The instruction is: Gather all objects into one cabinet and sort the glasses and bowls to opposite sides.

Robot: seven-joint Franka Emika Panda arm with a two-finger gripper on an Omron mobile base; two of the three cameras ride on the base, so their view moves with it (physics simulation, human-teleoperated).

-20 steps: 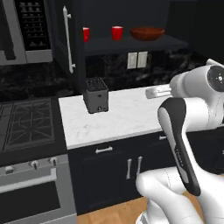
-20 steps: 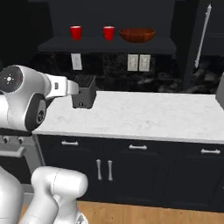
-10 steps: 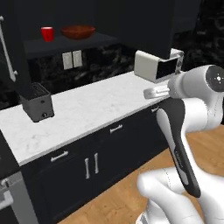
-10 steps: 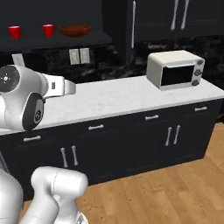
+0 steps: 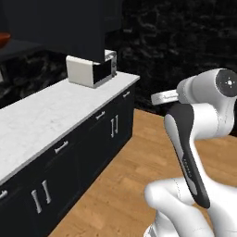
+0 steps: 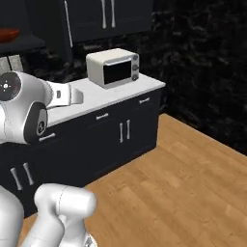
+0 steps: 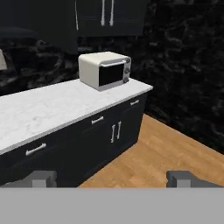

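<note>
At the far left edge of both base views the bowl sits on the cabinet shelf, well apart from the gripper, which hangs open and empty over the floor facing the microwave. This looks like travel or searching; next the base keeps turning right, away from the cups.

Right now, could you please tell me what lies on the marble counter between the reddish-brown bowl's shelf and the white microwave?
Bare white marble counter runs from below the reddish-brown bowl to the white microwave, seen in the right base view.
</note>
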